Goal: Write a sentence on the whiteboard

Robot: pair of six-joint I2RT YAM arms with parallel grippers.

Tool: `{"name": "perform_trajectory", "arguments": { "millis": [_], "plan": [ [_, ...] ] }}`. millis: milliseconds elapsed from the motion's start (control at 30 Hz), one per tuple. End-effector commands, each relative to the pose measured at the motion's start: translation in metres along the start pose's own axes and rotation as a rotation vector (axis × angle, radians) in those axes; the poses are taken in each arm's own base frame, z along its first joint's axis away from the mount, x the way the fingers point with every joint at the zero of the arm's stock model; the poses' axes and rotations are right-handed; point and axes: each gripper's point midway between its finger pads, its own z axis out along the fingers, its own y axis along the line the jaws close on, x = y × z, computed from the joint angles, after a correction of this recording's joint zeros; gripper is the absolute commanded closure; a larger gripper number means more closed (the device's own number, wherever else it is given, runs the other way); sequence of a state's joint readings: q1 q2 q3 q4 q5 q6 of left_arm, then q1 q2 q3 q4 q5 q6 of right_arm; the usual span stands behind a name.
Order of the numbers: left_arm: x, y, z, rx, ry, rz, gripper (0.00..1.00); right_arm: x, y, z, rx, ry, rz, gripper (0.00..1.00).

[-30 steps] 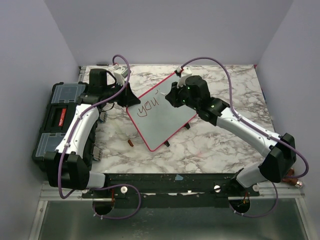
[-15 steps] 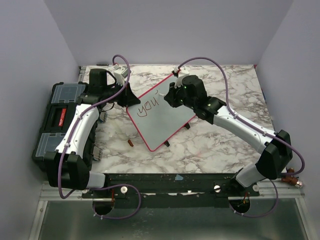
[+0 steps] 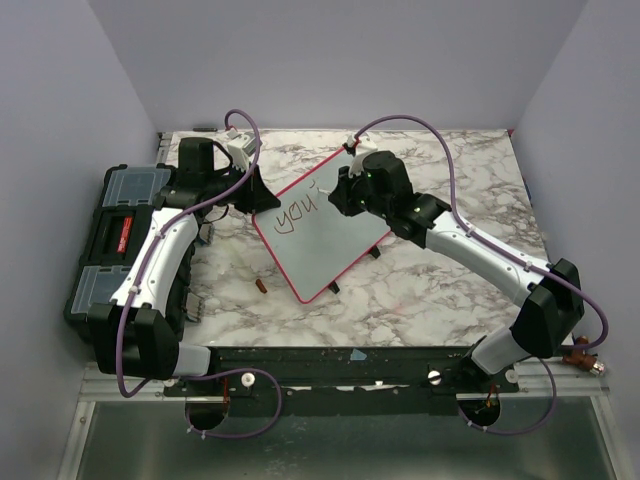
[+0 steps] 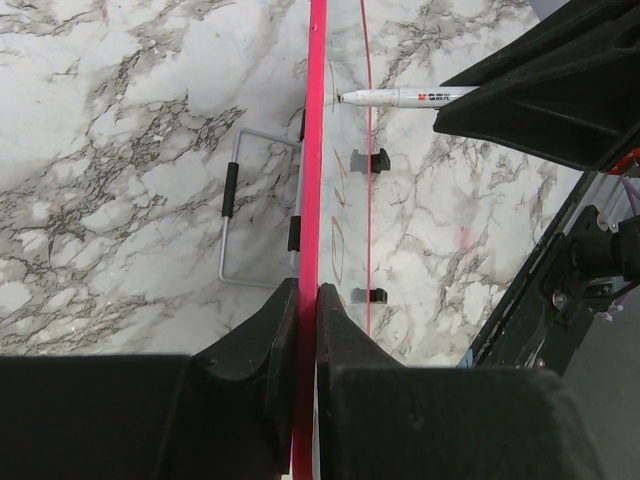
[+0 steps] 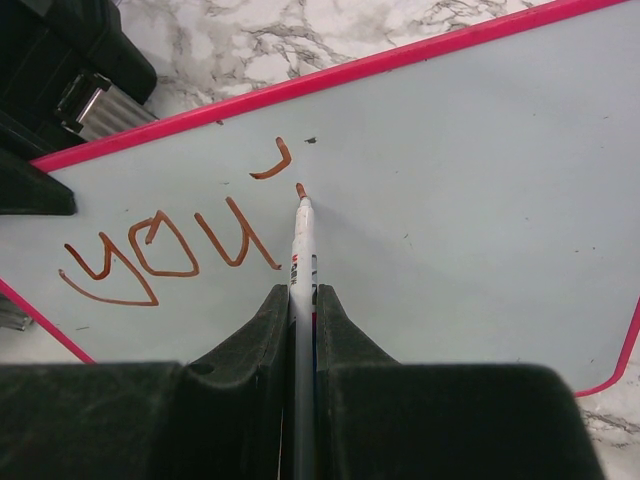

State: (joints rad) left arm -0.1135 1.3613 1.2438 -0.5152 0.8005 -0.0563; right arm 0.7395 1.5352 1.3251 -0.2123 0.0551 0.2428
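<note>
Right gripper [image 5: 302,298]: arm extended forward-left, jaws clamped a marker [image 5: 300,240], its tip at the whiteboard [image 5: 450,150] just ahead. Left gripper [image 4: 308,300] pinched the whiteboard's edge.

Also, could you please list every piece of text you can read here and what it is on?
"you" plus a small apostrophe-like stroke: handwritten on the whiteboard.
Print on the marker barrel: too small to read.
Red label on the black toolbox: too blurred to read.
</note>
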Motion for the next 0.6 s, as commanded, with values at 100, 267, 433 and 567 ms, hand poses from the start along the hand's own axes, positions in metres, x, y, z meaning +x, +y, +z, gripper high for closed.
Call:
{"name": "perform_trajectory", "arguments": {
  "millis": [100,267,433,567],
  "plan": [
    [-0.026,0.0,-0.009,-0.032,-0.086,0.127,1.0,0.018,-0.005,-0.002,0.019,0.049,0.008,0.99],
    [-0.026,0.001,-0.009,-0.036,-0.085,0.127,1.0,0.029,-0.007,-0.003,0.022,0.071,0.014,0.99],
    [-0.026,0.002,-0.009,-0.038,-0.084,0.128,1.0,0.037,-0.008,-0.003,0.021,0.088,0.021,0.99],
    [-0.026,0.001,-0.01,-0.039,-0.085,0.128,1.0,0.046,-0.007,-0.003,0.015,0.108,0.028,0.99]
  ]
}}
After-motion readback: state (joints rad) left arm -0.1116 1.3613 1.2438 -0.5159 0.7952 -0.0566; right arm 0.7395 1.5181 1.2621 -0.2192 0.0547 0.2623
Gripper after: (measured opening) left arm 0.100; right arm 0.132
